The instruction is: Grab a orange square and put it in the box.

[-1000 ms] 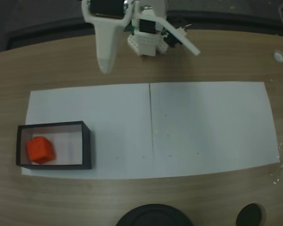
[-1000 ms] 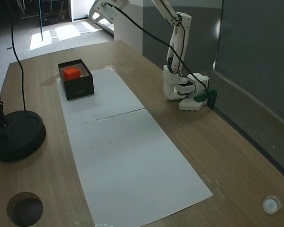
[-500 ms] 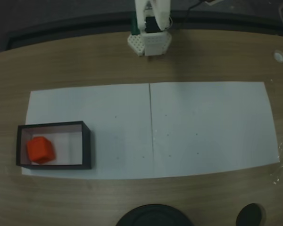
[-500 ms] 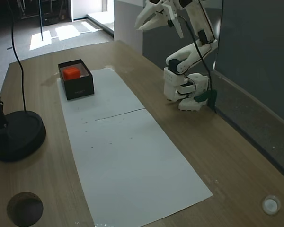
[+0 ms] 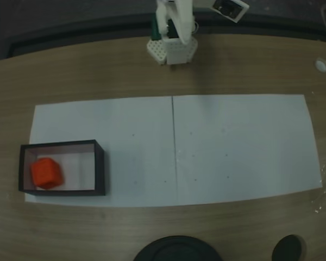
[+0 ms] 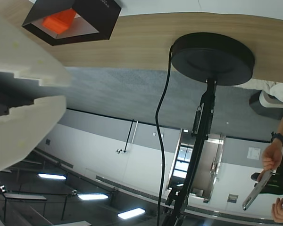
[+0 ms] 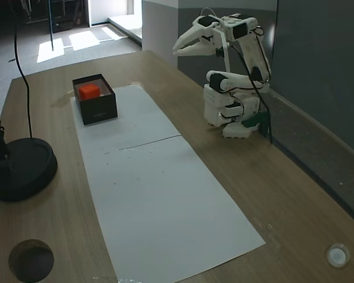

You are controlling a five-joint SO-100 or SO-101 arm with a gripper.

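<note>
Your gripper [image 7: 178, 49], top centre of a fixed view, has fingers slightly parted around nothing; the orange square [image 5: 46, 172] lies inside the box [image 5: 100, 168] at lower left

I see the orange square [image 5: 46, 173] lying inside the box [image 5: 99, 167], a small bright orange-red cube with rounded edges, resting on the pale floor at the left end in a fixed view. The box is a shallow rectangular tray with thin black walls and a white inside. It sits flat at the left end of the paper. In my wrist view the box [image 6: 95, 18] appears upside down, the square [image 6: 59, 22] within it.
</note>
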